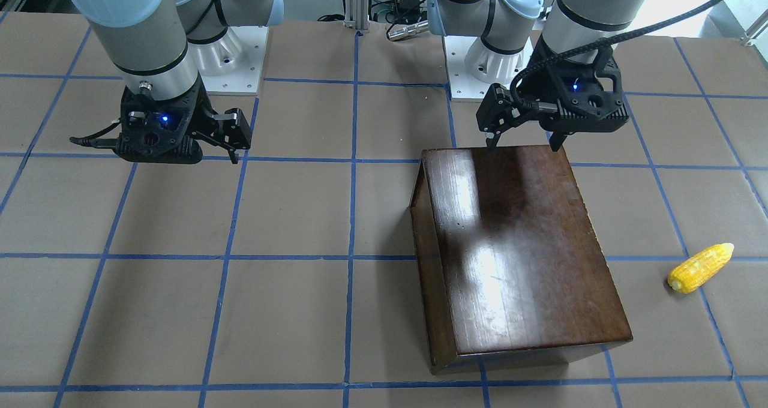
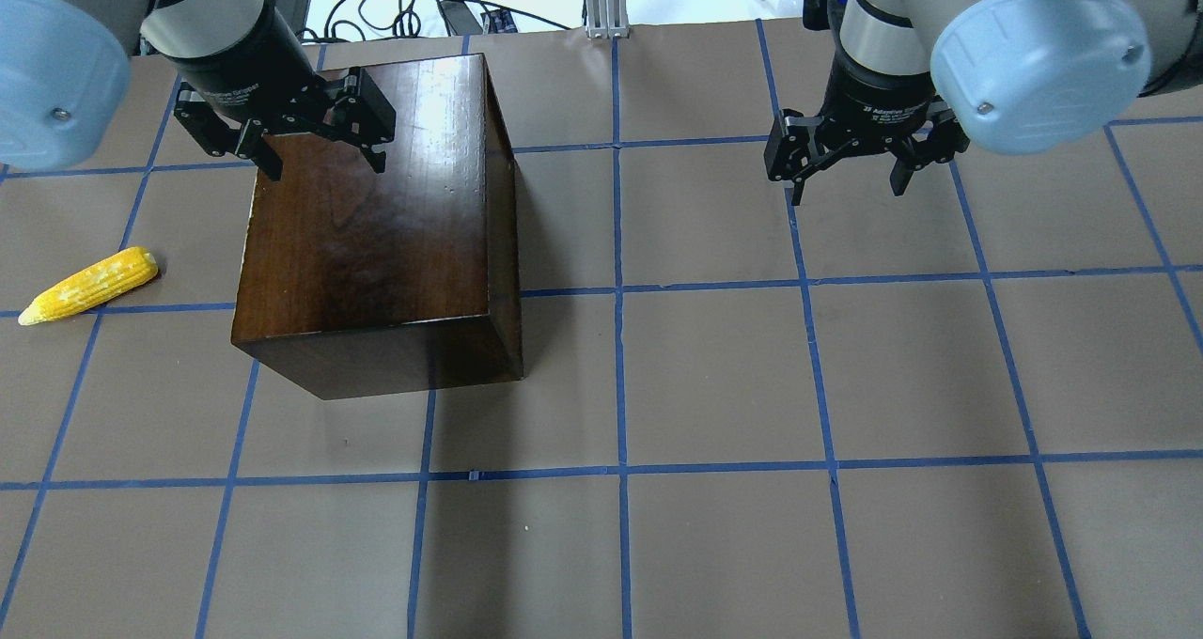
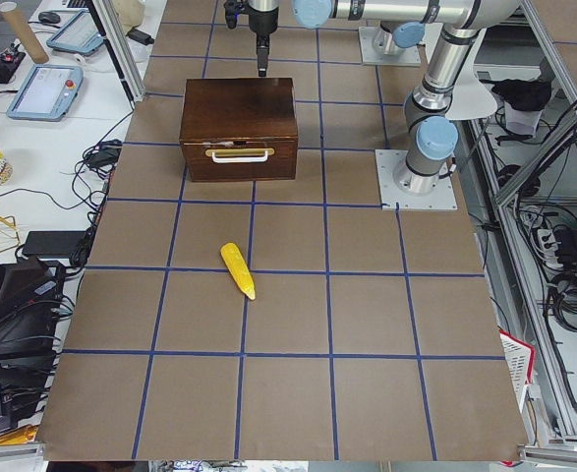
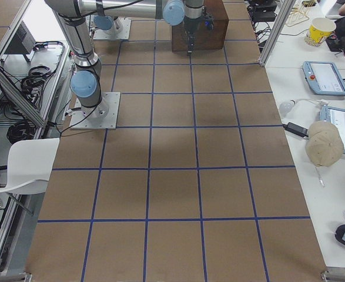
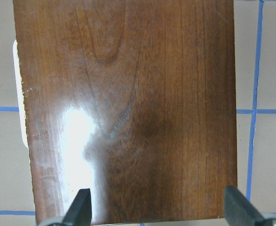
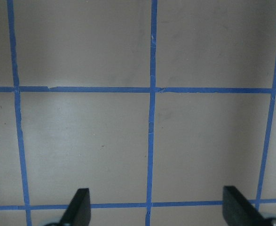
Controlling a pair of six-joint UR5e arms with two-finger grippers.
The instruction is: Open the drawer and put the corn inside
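The glossy dark-brown wooden box (image 2: 376, 216) stands on the table's left half; it also shows in the front view (image 1: 516, 246). Its drawer front (image 3: 239, 157), with a pale handle, faces the table's left end and is shut. The yellow corn (image 2: 89, 285) lies on the table left of the box, also in the front view (image 1: 701, 267) and left view (image 3: 237, 269). My left gripper (image 2: 320, 146) hovers open and empty over the box's top. My right gripper (image 2: 846, 174) hovers open and empty above bare table.
The table (image 2: 714, 385) is brown, marked with a blue tape grid. The arm bases (image 1: 228, 66) stand at the robot's edge. Cables and a metal post (image 2: 601, 0) sit beyond the far edge.
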